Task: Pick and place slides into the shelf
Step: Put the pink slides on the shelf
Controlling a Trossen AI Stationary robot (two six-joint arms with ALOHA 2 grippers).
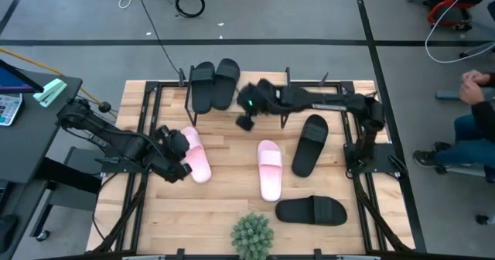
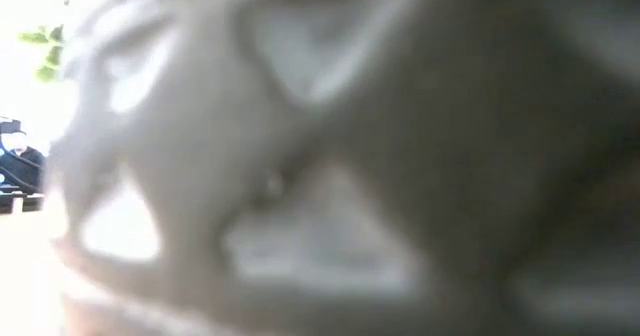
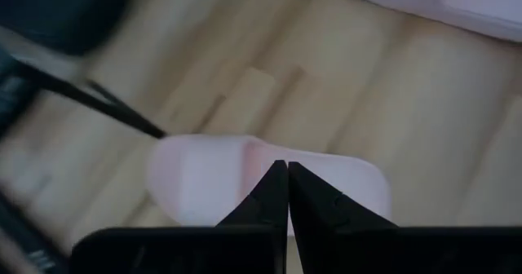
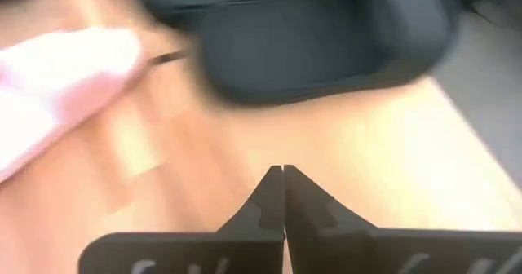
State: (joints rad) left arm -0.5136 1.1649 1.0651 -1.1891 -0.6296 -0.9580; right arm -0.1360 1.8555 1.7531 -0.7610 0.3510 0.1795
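Two pink slides lie on the table; the left gripper (image 1: 179,165), fingers together and holding nothing, hovers at the nearer one (image 1: 196,157), whose long axis runs front to back. The right gripper (image 1: 246,122), also closed, hangs near the shelf (image 1: 166,86).

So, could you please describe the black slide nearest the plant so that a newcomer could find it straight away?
Start at the wooden table in the high view and find the small green plant at its near edge. Just to its right lies a black slide. Unlike the other black slides, it lies crosswise, alone, along that front edge.
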